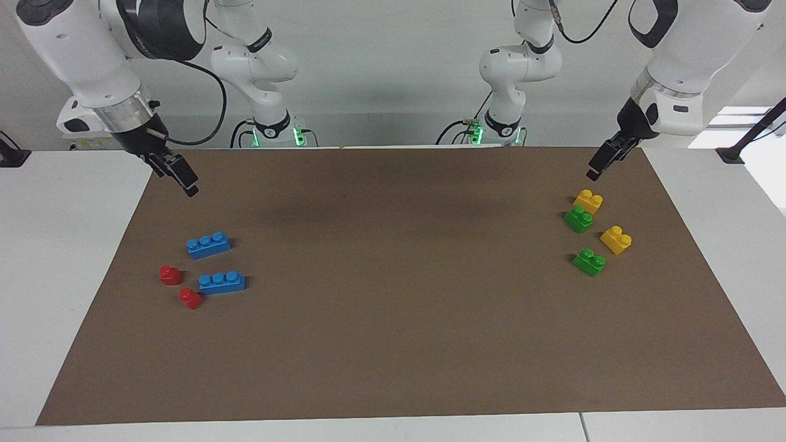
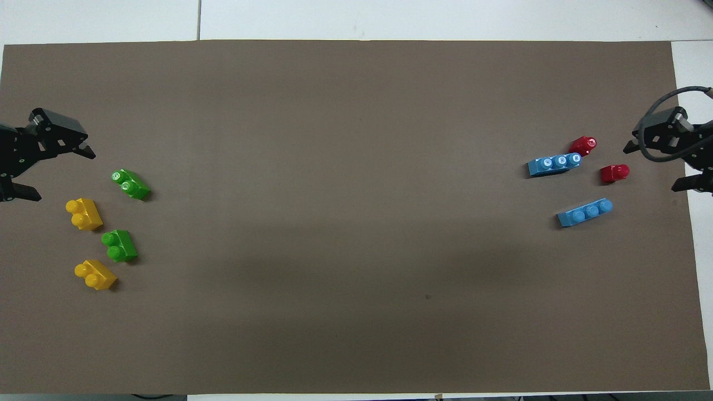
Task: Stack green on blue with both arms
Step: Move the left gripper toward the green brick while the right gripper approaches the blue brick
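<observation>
Both grippers hanging open, empty — left gripper [image 2: 54, 174] over mat edge near green bricks [image 1: 579, 219], right gripper [image 2: 657, 165] near blue bricks [image 1: 209, 245]. Bricks look light, rigid, slick — pinching flat sides below studs seems best.

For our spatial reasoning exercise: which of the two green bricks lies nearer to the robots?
The green brick beside a yellow brick, almost touching it, is nearer. The other green brick sits apart, farther out.

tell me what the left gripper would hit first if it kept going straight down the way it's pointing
Probably the yellow brick nearest the robots. The left gripper hangs in the air, open, pointing almost straight down near that brick, with a green brick just past it. Depth is unclear, so it might meet the brown mat first.
</observation>
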Robot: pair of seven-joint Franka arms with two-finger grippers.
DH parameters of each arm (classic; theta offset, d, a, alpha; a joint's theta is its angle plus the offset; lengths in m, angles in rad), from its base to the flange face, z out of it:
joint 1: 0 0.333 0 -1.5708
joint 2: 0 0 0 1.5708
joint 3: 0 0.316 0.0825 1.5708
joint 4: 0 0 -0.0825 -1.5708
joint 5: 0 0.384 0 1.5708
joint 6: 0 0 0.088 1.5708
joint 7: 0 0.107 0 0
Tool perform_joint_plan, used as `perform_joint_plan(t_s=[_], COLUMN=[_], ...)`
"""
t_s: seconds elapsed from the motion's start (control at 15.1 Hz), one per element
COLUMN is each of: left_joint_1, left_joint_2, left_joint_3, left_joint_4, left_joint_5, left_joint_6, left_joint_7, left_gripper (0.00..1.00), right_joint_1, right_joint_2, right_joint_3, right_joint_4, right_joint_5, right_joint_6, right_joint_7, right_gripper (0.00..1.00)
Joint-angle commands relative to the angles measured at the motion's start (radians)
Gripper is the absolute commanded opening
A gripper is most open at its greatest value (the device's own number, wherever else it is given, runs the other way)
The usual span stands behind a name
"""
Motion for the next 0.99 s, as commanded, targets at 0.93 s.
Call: perform_joint_plan(t_s=[0.93], left_joint_1=[0.05], left_joint_2=[-0.124], left_joint_3=[0.004], left_joint_4=[-0.297], left_joint_5=[-0.005], left_joint_6=[0.289], left_joint_7=[-0.355], left_gripper=[1.0], right_joint_1=[-0.125], right_joint_2=[0.165], right_joint_3=[0.006], right_joint_4=[-0.027], right_joint_5=[0.252], right_joint_6=[0.027], right_joint_7=[0.071], right_gripper=[0.99])
